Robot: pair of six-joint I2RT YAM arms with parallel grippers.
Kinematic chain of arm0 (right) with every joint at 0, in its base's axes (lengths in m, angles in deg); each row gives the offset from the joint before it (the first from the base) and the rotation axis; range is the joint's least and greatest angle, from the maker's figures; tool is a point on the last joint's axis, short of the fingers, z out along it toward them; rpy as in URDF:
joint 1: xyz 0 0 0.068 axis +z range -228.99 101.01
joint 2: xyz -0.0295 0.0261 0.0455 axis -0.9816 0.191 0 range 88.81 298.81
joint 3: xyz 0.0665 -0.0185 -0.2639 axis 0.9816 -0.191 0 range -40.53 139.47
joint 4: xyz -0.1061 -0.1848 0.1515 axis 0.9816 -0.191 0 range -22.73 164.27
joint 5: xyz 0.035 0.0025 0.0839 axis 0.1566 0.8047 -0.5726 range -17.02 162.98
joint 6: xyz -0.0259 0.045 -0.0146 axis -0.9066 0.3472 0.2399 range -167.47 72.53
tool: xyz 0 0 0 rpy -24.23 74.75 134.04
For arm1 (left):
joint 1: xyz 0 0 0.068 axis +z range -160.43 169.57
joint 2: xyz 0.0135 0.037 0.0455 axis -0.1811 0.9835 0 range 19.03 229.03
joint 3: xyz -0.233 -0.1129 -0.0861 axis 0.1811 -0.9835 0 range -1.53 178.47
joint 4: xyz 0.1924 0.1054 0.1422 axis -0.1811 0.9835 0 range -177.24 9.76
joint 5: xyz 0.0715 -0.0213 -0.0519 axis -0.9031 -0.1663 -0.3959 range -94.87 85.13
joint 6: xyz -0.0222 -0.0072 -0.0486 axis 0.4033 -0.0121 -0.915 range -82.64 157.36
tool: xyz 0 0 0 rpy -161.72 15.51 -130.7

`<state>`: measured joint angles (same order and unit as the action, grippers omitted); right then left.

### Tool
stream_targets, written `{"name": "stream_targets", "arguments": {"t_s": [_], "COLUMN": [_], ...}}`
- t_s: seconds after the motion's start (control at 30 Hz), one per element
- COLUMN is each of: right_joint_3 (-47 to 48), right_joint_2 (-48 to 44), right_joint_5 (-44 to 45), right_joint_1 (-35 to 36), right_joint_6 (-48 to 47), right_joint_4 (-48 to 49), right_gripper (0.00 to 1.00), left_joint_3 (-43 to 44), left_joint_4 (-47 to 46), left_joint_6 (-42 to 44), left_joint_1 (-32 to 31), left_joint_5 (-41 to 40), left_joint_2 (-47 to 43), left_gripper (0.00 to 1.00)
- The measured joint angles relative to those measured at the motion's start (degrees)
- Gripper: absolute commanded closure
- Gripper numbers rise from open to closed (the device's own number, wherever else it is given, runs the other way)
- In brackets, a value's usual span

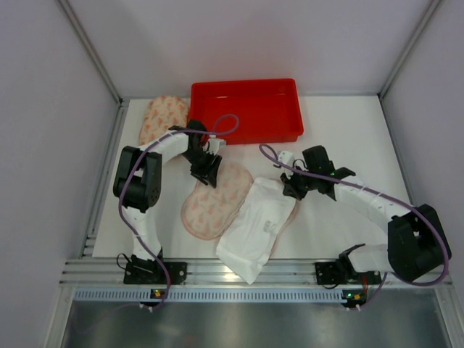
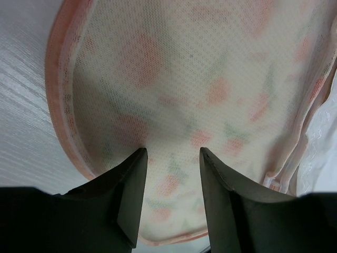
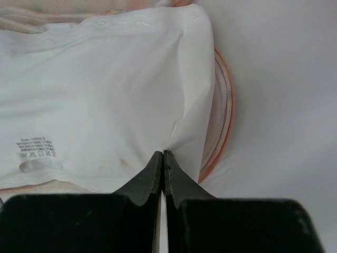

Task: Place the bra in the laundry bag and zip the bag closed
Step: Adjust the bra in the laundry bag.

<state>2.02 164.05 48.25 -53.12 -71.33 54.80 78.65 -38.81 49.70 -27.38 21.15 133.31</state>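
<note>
laundry bag point(image 2: 210, 79) lay under the half-open left gripper point(image 2: 172, 153), right gripper point(image 3: 164, 154) pinched shut on the white bra point(image 3: 95, 95) edge, red bin point(image 1: 246, 109) behind

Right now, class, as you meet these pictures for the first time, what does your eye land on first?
The bright red plastic tray at the table's far side stands out first. In front of it, a white fabric bra lies partly over a peach floral mesh laundry bag, its edge pinched in the shut right gripper. The left gripper hangs open over the bag's mesh.
</note>
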Motion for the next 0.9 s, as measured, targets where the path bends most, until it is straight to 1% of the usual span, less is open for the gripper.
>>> {"name": "stream_targets", "arguments": {"t_s": [0.1, 0.2, 0.3, 0.43, 0.63, 0.7, 0.83, 0.87, 0.9], "right_joint_3": [2.38, 4.09, 4.37, 3.87, 0.66, 0.66, 2.56, 3.32, 3.87], "right_joint_2": [-0.04, -0.09, -0.04, 0.66, 0.66, 0.63, 0.61, 0.61, 0.61], "right_joint_5": [-0.87, -1.60, -2.01, -1.77, 2.62, 3.93, 6.21, 6.71, 7.13], "right_joint_1": [0.44, 2.40, 5.14, 6.97, 11.91, 13.35, 14.01, 14.53, 15.37], "right_joint_6": [0.09, 0.26, 0.26, -0.50, -2.71, -3.19, -4.33, -4.57, -4.66], "right_joint_4": [-2.08, -3.19, -4.66, -5.51, -5.64, -5.79, -6.95, -7.19, -7.19], "right_gripper": [1.00, 1.00, 1.00, 1.00, 1.00, 1.00, 1.00, 1.00, 0.92], "left_joint_3": [-0.07, -0.07, -0.07, -0.11, -0.46, -0.68, -1.14, -1.14, -1.16], "left_joint_4": [-0.11, -0.17, -0.17, -0.22, -0.48, -0.59, -1.16, -1.20, -1.22], "left_joint_6": [-0.39, -0.44, -0.46, -0.46, -1.03, -1.51, -1.95, -2.01, -2.05], "left_joint_1": [0.11, 0.11, 0.11, 0.11, 0.98, 1.42, 1.86, 1.92, 1.95], "left_joint_5": [0.24, 0.24, 0.26, 0.33, 1.68, 2.19, 3.23, 3.39, 3.50], "left_joint_2": [0.00, 0.00, 0.00, 0.00, 0.02, 0.02, 0.02, 0.02, 0.02], "left_gripper": [0.50, 0.50, 0.50, 0.50, 0.50, 0.50, 0.50, 0.50, 0.50]}}
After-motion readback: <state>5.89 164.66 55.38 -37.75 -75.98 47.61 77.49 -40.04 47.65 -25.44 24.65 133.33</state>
